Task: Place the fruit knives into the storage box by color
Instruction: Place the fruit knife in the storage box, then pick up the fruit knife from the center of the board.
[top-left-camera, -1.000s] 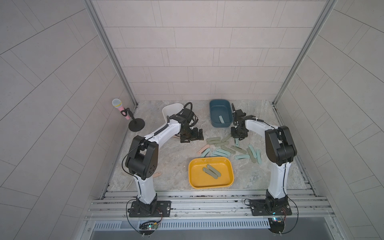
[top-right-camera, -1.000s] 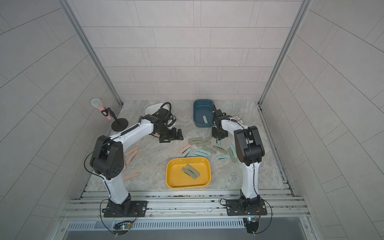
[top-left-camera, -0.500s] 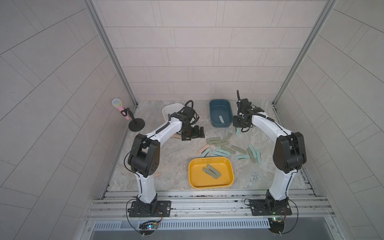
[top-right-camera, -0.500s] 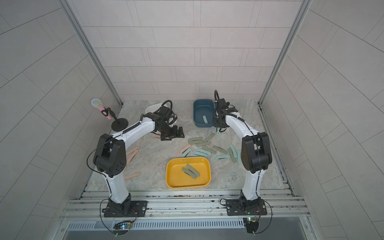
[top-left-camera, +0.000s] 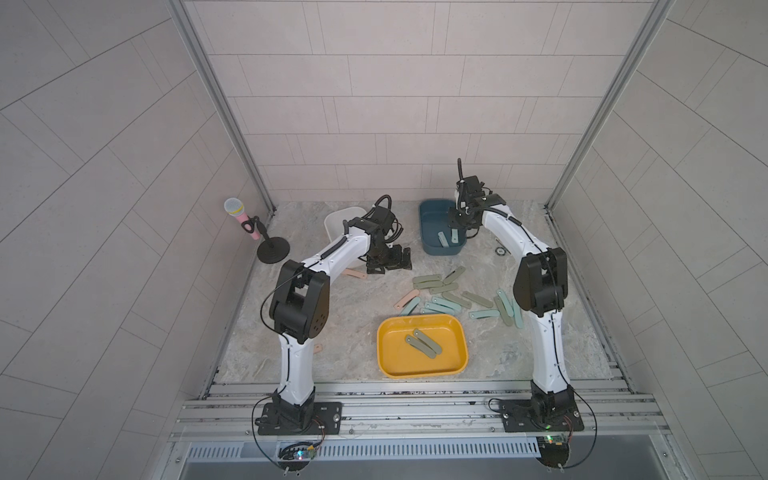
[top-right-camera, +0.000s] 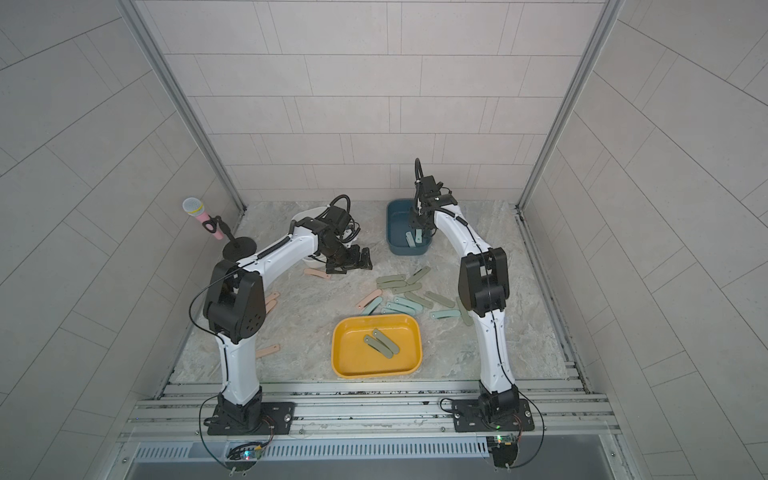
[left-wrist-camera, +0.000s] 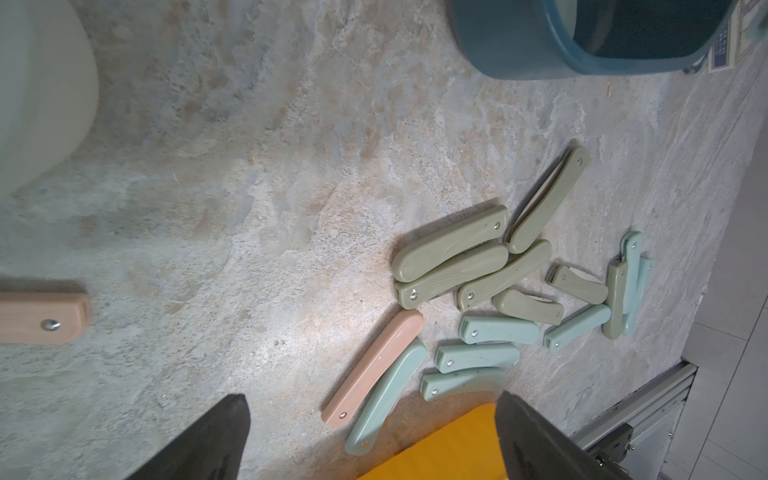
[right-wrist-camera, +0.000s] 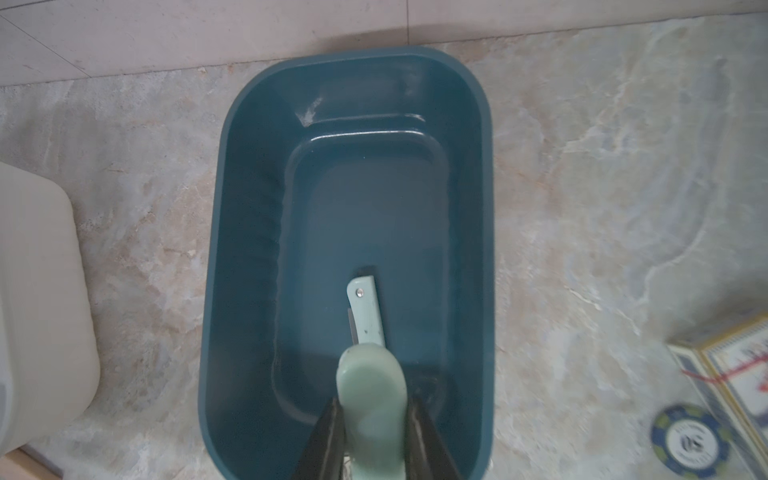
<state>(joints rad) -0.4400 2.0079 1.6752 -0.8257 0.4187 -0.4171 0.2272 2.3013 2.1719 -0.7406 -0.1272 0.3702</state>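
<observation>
Yellow tray (top-left-camera: 449, 355) holds two olive-green fruit knives (top-left-camera: 425, 346).

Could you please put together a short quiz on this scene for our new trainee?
1. True or false: the left gripper is shut.
2. Which colour are the knives in the yellow tray? A pink, B green, C teal.
3. Over which box does the right gripper hold its knife?
Key: 1 false; 2 B; 3 the blue box.
</observation>
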